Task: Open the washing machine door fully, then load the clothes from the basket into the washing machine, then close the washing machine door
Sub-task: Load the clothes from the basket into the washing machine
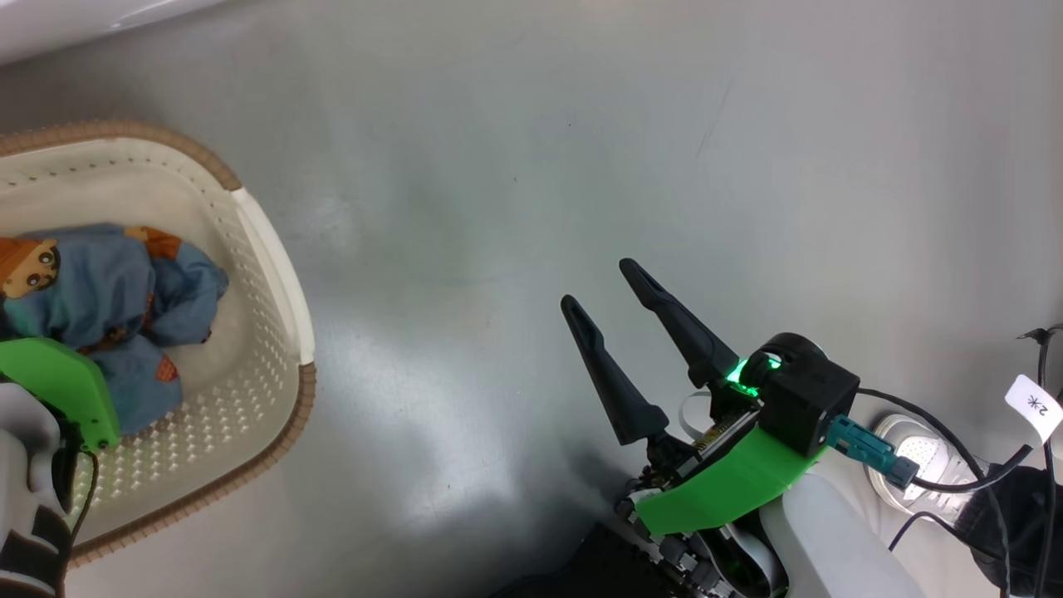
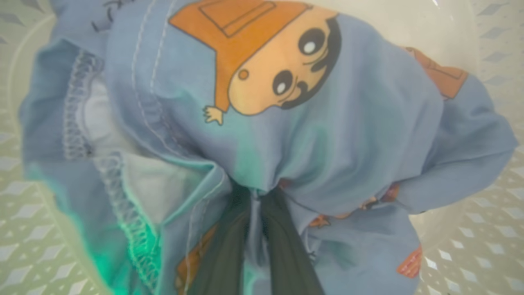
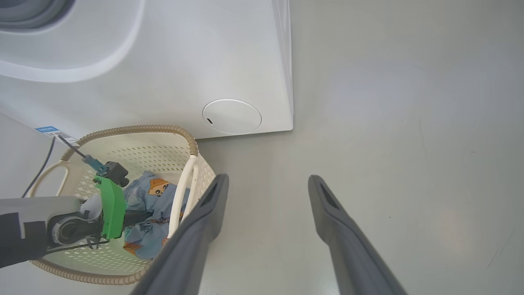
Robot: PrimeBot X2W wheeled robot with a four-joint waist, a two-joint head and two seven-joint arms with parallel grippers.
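The cream basket [image 1: 278,266] with a brown rim stands on the floor at the left, in front of the white washing machine [image 3: 163,73]. Blue clothes [image 1: 108,291] printed with an orange-clothed cartoon figure lie in it. My left gripper [image 2: 254,196] reaches down into the basket, its two dark fingers shut on a fold of the clothes [image 2: 327,135]. In the right wrist view that arm's green mount [image 3: 110,207] sits over the clothes [image 3: 153,205] inside the basket [image 3: 135,130]. My right gripper [image 1: 598,285] hangs open over bare floor right of the basket, nothing between its fingers [image 3: 204,221]. The washing machine door is partly in view.
The machine's round flap [image 3: 231,116] and blue sticker [image 3: 51,131] face the basket. A person's white shoe [image 1: 922,457], black cables [image 1: 955,432] and a white tag [image 1: 1034,405] lie at the lower right. Grey floor [image 1: 581,149] stretches between basket and right arm.
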